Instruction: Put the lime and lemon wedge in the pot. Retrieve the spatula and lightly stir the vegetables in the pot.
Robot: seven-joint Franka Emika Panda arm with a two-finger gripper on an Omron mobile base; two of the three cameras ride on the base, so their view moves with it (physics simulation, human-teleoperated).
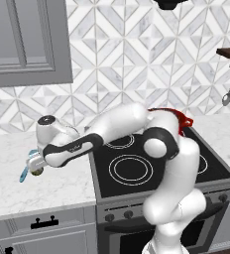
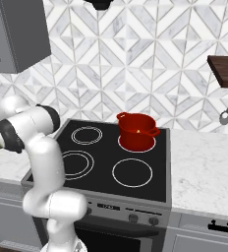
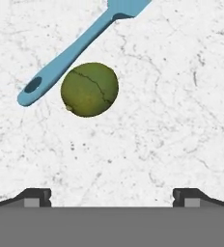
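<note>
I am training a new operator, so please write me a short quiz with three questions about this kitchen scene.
1. True or false: the lime lies beside the spatula handle on the counter.
2. Where does the pot stand? A) back right burner of the stove B) front left burner C) the counter
3. Fill in: the gripper above the lime is ____.

Key: 1 true; 2 A; 3 open
</note>
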